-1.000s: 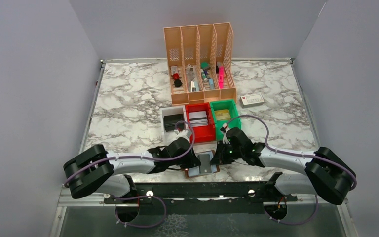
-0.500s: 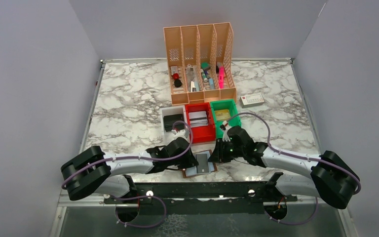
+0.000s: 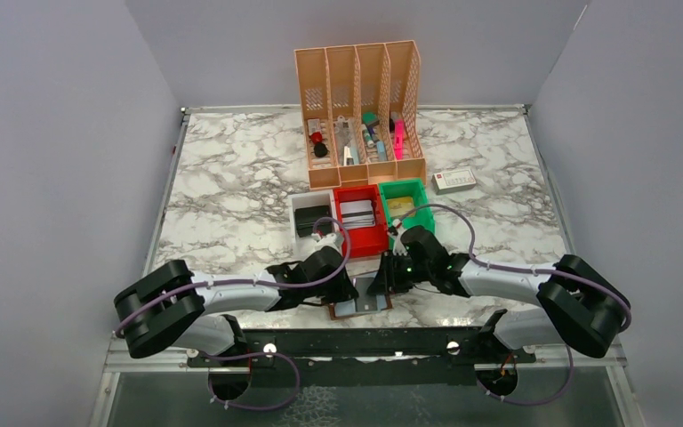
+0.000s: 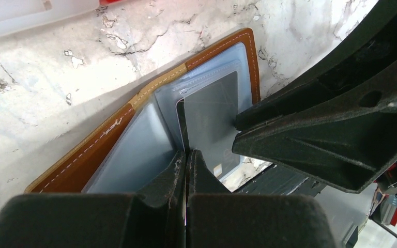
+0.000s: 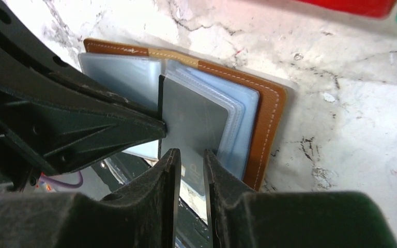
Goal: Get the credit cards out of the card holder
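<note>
Now, card holder [image 3: 362, 301] open at six o'clock of the red bin [image 3: 366, 242].
Your left gripper [image 4: 186, 155] pinches its sleeve [image 4: 181, 124]; your right gripper [image 5: 189, 155], at three o'clock, stands slightly spread.

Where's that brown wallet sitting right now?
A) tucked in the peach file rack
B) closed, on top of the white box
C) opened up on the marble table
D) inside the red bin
C: the wallet lies open on the marble table, with its clear sleeves showing in both wrist views.
</note>
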{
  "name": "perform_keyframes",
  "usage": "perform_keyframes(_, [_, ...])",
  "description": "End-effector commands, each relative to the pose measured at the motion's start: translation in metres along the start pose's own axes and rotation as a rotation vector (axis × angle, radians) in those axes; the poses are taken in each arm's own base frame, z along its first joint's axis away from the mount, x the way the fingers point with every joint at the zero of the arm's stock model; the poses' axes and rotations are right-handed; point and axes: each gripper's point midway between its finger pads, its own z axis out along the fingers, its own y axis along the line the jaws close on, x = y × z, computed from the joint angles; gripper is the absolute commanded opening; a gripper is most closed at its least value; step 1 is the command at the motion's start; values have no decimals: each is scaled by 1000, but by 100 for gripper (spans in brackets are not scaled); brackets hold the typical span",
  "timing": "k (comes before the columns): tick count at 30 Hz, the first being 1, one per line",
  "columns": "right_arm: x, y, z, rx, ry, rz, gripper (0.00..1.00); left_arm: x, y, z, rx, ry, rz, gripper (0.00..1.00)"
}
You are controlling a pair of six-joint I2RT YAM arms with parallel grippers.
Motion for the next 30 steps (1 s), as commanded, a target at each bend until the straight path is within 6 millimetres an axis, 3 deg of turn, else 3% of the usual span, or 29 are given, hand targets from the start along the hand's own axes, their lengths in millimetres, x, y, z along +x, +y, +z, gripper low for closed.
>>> perform_keyframes(1, [0,-37,-3,197,-28,26,29,-6,16,-6,-78,-26,26,0])
perform_keyframes(15, [2,-34,2,179,-5,30,28,-12,23,-17,-96,-62,11,0])
perform_keyframes(21, [1,-38,1,209,2,0,14,-14,23,-20,-94,-71,10,0])
perform_keyframes(30, [-6,-55,-7,324,-7,-42,13,-17,30,-27,-124,-89,12,0])
